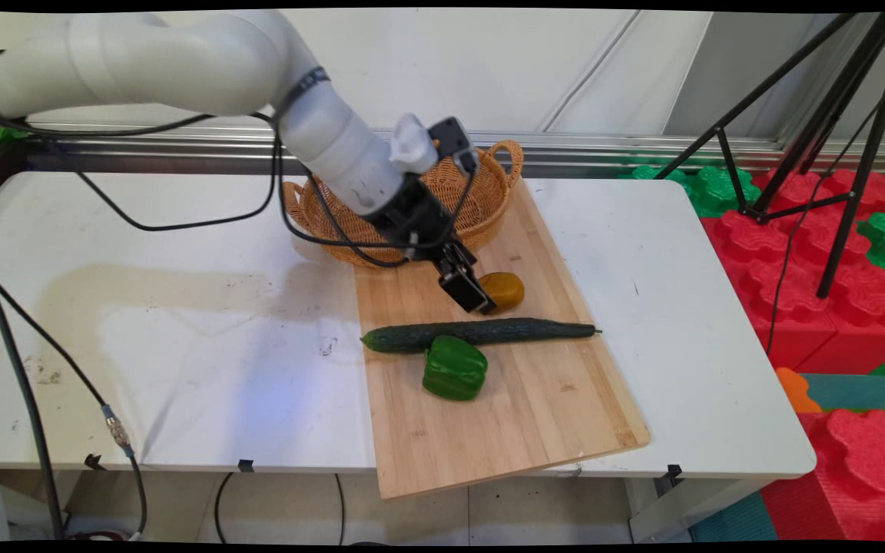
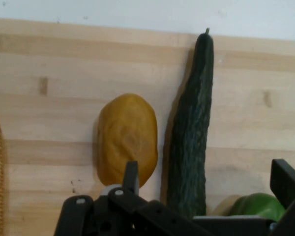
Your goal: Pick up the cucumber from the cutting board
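My black gripper (image 1: 479, 298) hangs low over a wooden cutting board (image 1: 542, 407), just left of a yellow-brown potato (image 1: 505, 289). In the hand view the gripper (image 2: 206, 179) is open: one finger (image 2: 131, 176) stands in front of the potato (image 2: 127, 135), the other (image 2: 286, 181) at the right edge. A long dark cucumber (image 2: 191, 132) lies in the span between them, beside the potato. On the board the cucumber (image 1: 481, 333) lies crosswise, with a green bell pepper (image 1: 455, 369) touching its near side. Nothing is held.
A wicker basket (image 1: 488, 201) stands at the board's far end, behind the arm. The board rests on a white table (image 1: 181, 346) and overhangs its near edge. A black tripod (image 1: 819, 153) and red and green foam blocks (image 1: 796, 253) stand to the right.
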Controlling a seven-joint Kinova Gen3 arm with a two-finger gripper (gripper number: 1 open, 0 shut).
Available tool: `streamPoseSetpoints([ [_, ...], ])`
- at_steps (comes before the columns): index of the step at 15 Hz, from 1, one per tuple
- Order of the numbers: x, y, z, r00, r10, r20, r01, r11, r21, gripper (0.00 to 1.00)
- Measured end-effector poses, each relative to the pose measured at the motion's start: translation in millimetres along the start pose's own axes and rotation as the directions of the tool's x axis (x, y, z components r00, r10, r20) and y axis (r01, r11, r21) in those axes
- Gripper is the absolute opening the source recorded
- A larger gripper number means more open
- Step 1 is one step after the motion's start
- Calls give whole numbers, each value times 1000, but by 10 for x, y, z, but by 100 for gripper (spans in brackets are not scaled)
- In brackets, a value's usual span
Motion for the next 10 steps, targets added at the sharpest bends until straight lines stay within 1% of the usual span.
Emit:
streamPoseSetpoints([
  [1,22,3,112,1000,-3,19,3,1000,1,100],
  [5,46,9,386,997,-20,70,20,1000,8,100],
  [10,39,15,584,994,-29,108,27,999,17,100],
])
